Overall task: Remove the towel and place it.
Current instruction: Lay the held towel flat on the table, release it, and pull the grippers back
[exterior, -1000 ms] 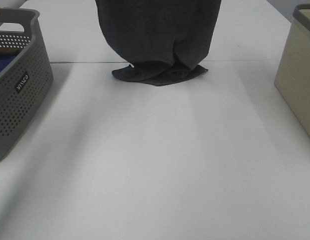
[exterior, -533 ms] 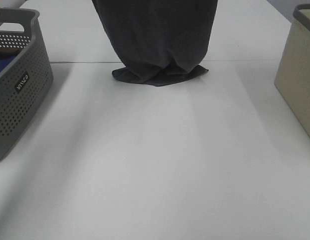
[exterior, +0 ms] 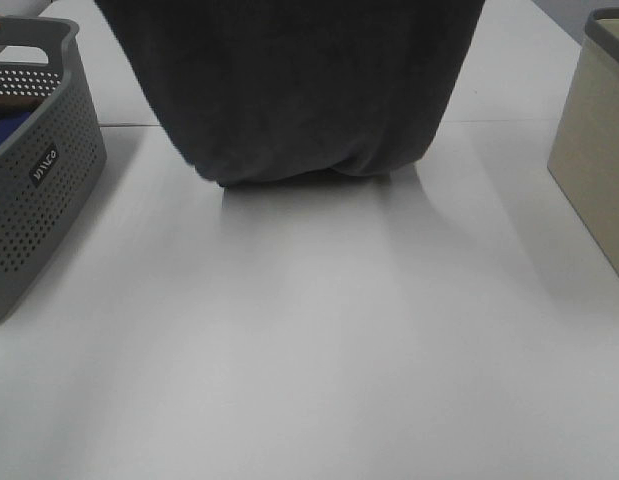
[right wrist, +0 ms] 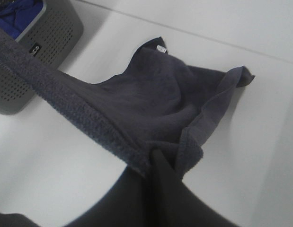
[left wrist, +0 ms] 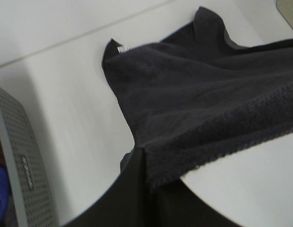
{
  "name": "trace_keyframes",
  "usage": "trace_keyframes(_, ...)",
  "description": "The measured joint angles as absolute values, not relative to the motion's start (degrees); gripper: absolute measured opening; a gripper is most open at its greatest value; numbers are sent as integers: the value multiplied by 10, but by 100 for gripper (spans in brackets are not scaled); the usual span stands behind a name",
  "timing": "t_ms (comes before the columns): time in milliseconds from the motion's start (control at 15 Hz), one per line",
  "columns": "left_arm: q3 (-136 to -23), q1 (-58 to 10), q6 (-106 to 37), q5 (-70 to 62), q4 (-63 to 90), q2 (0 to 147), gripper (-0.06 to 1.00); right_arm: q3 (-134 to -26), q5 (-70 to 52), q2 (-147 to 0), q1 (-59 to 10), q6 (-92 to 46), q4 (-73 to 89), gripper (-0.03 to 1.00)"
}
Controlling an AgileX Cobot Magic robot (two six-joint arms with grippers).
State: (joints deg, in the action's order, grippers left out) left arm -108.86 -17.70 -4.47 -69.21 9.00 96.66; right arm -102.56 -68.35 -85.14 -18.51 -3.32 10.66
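The dark charcoal-grey towel [exterior: 309,90] hangs as a wide sheet from above the top edge of the exterior view, and its lower end reaches the white table [exterior: 309,350]. Neither gripper shows in that view. In the left wrist view my left gripper [left wrist: 144,166] is shut on the towel's [left wrist: 193,99] upper edge. The far end lies on the table with its white tag [left wrist: 121,49] at a corner. In the right wrist view my right gripper [right wrist: 158,163] is shut on the towel's [right wrist: 155,99] other upper corner, and the tag [right wrist: 160,48] shows at the far end.
A grey perforated basket [exterior: 29,170] holding a blue cloth [exterior: 4,130] stands at the table's left edge. It also shows in the left wrist view [left wrist: 23,165] and the right wrist view [right wrist: 37,52]. A beige bin [exterior: 599,140] stands at the right edge.
The hanging towel has spread wider and come closer to the camera. The folded end that lay on the table is now hidden behind the hanging sheet.
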Motion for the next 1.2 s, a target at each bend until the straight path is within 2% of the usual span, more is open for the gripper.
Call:
trace_keyframes(333,-832,-178,-49,-685,147,791,0,-822,-683,-714,-186,-13,175,1)
trace_keyframes(467,-762,-178,-54,-684,177,755,0,-745,-683,-660,-186,12,191,1)
trace_keyframes(733,-672,-193,-78,-684,224,745,0,-630,-681,-599,-186,47,190,1)
trace_keyframes(1200,-549,-297,-77,-679,207,745,0,-504,-685,-591,-184,60,197,1)
